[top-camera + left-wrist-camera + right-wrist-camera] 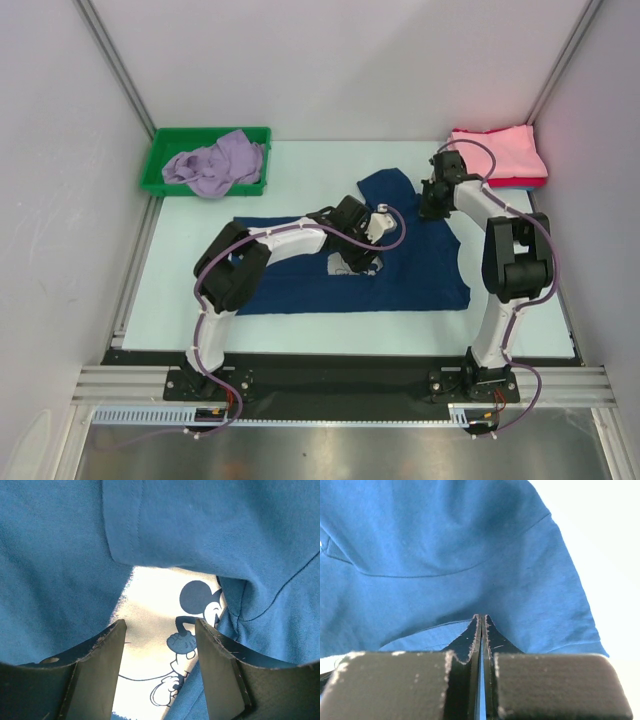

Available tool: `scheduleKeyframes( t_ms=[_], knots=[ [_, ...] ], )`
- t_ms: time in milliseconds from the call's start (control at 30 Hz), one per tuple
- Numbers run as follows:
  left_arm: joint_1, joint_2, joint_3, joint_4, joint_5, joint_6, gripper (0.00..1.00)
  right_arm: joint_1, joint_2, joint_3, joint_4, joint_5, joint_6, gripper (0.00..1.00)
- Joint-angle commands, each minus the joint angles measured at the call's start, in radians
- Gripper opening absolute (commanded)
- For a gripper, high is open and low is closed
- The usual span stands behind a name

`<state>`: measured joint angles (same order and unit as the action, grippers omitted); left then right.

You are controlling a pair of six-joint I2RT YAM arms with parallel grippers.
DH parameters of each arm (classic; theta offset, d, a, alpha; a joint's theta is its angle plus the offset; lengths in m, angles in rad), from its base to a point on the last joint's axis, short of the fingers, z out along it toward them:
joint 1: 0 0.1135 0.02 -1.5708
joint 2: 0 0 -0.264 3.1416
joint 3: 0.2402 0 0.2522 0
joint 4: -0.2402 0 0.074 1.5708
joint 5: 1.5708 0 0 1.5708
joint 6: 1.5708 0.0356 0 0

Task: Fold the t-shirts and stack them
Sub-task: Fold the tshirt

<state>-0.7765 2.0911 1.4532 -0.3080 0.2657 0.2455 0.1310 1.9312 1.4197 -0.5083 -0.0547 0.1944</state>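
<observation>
The navy blue t-shirt [420, 270] lies spread across the middle of the table, with a pale square cartoon print [345, 265] on it. In the left wrist view, folds of the navy blue t-shirt [240, 535] partly cover the print [155, 605]. My left gripper [360, 256] [160, 625] hovers open right over the print, with nothing between its fingers. My right gripper [432, 205] [481, 617] is shut on the edge of the navy blue t-shirt [450, 545] at its far right side, and a thin strip of blue cloth shows between the jaws.
A green bin [200, 133] at the back left holds a crumpled lavender t-shirt [215, 165]. Folded pink and red t-shirts [497, 155] are stacked at the back right corner. White walls close in the table on three sides.
</observation>
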Motion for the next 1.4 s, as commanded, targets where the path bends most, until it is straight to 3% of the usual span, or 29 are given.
scheduleKeyframes(
  t_ms=[0,133,167,200,233,300,433,667,767,800,900,1033,1367],
  knots=[
    [0.006,-0.036,0.006,-0.006,-0.008,0.02,0.63,-0.004,0.003,0.022,0.037,-0.014,0.0,0.0],
    [0.006,-0.043,0.016,-0.017,-0.005,0.021,0.64,-0.01,0.017,0.019,0.048,0.003,0.007,0.0],
    [0.006,-0.046,0.019,-0.019,-0.003,0.02,0.63,-0.01,0.021,0.021,0.048,-0.002,0.008,0.04],
    [0.006,-0.048,0.024,-0.022,0.001,0.021,0.64,-0.01,0.026,0.027,0.045,-0.008,0.008,0.24],
    [0.006,-0.049,0.038,-0.031,0.004,0.02,0.64,-0.008,0.029,0.042,0.036,-0.007,0.008,0.33],
    [0.008,-0.065,0.056,-0.042,0.016,0.008,0.64,-0.011,0.026,0.05,0.011,0.019,0.02,0.43],
    [0.008,-0.103,0.107,-0.042,0.056,-0.021,0.64,-0.042,-0.05,0.015,0.004,0.053,0.086,0.45],
    [0.002,-0.097,0.167,0.01,0.145,-0.13,0.57,-0.076,-0.274,-0.165,0.066,0.015,0.169,0.4],
    [-0.018,-0.014,0.246,-0.012,0.152,-0.141,0.44,-0.076,-0.319,-0.266,0.121,-0.072,0.22,0.26],
    [-0.023,0.013,0.269,-0.034,0.155,-0.146,0.36,-0.077,-0.327,-0.289,0.138,-0.092,0.235,0.16],
    [-0.036,0.095,0.344,-0.06,0.187,-0.169,0.21,-0.09,-0.34,-0.376,0.204,-0.164,0.307,0.0],
    [-0.047,0.122,0.329,-0.063,0.185,-0.173,0.01,-0.091,-0.331,-0.461,0.272,-0.198,0.353,0.0],
    [-0.024,0.084,0.184,-0.054,0.115,-0.129,0.0,-0.106,-0.264,-0.516,0.24,-0.068,0.355,0.0]
  ],
)
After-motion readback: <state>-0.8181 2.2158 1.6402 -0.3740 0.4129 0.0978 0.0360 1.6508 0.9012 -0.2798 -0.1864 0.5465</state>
